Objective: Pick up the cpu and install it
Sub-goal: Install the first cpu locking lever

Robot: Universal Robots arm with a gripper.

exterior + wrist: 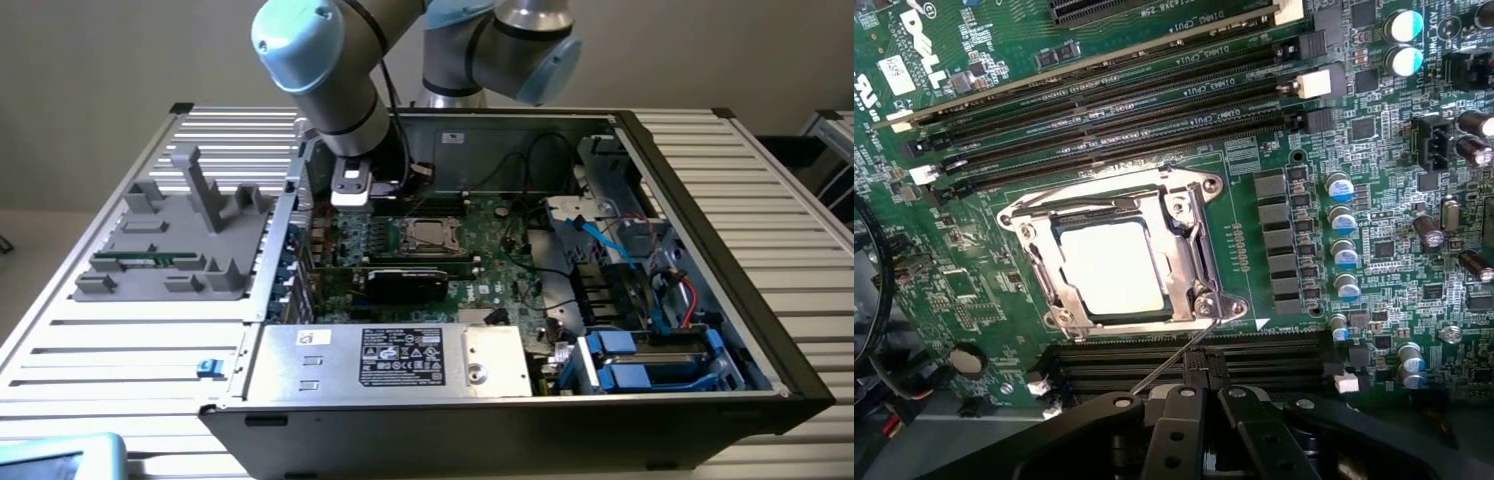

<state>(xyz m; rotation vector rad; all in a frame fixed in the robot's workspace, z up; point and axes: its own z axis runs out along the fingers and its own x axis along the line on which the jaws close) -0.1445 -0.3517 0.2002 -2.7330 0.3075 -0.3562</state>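
The cpu (1111, 268), a shiny silver square, lies flat inside the socket on the green motherboard (1254, 190), with the metal frame (1184, 190) folded down around its edges. A thin metal lever (1166, 363) slants out from the frame's corner toward my gripper (1210, 395), whose black fingers are shut with nothing between them, hovering just off that side of the socket. In the exterior view the gripper (350, 200) hangs inside the open computer case, to the exterior view's left of the socket and cpu (430, 233).
Memory slots (1114, 110) run along both sides of the socket. Capacitors (1344, 250) stand nearby. A black card (407, 280), the power supply (387, 360) and blue cables (607, 245) crowd the case. A grey parts holder (180, 240) sits on the slatted table.
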